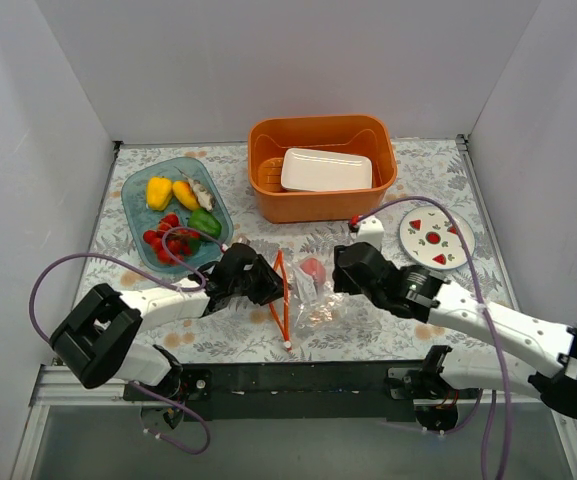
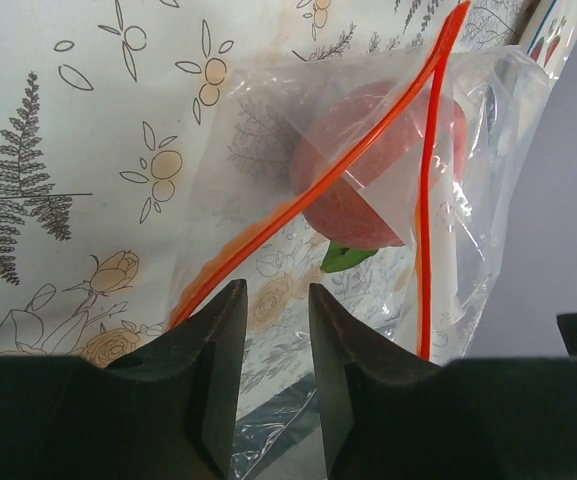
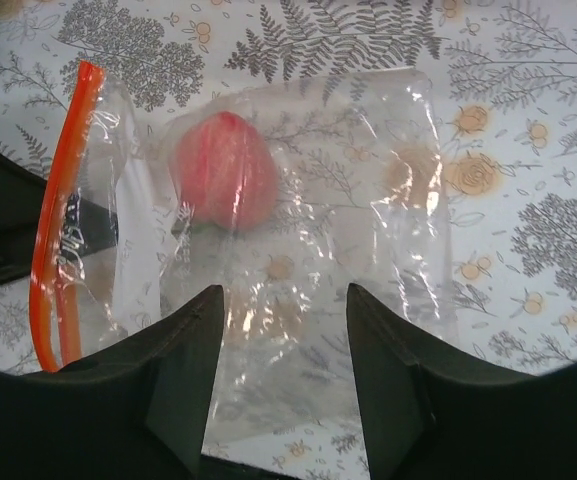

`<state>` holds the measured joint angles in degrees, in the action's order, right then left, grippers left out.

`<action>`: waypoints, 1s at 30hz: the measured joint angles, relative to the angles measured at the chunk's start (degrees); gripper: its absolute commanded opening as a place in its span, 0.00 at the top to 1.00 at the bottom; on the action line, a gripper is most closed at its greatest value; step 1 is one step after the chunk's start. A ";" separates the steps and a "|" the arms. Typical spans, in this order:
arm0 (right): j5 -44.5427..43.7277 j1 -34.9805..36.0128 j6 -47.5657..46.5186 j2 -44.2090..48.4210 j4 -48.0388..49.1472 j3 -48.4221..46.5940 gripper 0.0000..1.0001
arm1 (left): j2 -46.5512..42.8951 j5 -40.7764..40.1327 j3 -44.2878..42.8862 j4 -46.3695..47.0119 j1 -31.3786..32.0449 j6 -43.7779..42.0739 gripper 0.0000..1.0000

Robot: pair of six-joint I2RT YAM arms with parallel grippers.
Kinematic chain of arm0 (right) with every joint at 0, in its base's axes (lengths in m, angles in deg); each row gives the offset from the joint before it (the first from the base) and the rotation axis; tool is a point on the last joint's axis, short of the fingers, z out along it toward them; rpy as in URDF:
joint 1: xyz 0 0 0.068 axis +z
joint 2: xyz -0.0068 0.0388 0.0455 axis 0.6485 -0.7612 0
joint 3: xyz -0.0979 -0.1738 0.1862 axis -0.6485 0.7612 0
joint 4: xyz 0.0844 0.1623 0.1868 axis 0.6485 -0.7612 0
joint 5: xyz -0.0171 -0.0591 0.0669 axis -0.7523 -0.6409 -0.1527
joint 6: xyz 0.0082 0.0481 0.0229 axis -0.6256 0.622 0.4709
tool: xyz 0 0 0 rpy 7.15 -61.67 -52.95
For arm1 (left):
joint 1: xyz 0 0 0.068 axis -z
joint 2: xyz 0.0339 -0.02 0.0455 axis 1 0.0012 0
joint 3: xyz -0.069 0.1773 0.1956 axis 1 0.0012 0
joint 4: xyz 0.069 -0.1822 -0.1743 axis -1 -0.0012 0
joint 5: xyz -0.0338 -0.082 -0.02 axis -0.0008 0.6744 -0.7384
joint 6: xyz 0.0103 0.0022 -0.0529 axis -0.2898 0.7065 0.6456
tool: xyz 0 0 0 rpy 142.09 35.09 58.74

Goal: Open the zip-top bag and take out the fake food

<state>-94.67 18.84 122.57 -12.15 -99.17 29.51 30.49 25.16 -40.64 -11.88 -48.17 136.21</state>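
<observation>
Though the zip-top bag (image 3: 368, 200) gapes, pinkish-red piece (image 3: 223, 170) inside (green-tipped).

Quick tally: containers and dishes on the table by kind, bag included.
zip-top bag: 1
teal tray: 1
orange basket: 1
white rectangular dish: 1
round white plate: 1
Total: 5
</observation>
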 measured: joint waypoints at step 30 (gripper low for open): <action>4.59 -8.31 10.08 -29.53 38.05 7.91 0.38 | 3.87 0.11 7.63 16.94 2.69 -4.66 0.50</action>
<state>-90.08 10.53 132.64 -41.68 -61.12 37.42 34.36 25.27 -33.01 5.06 -45.48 131.55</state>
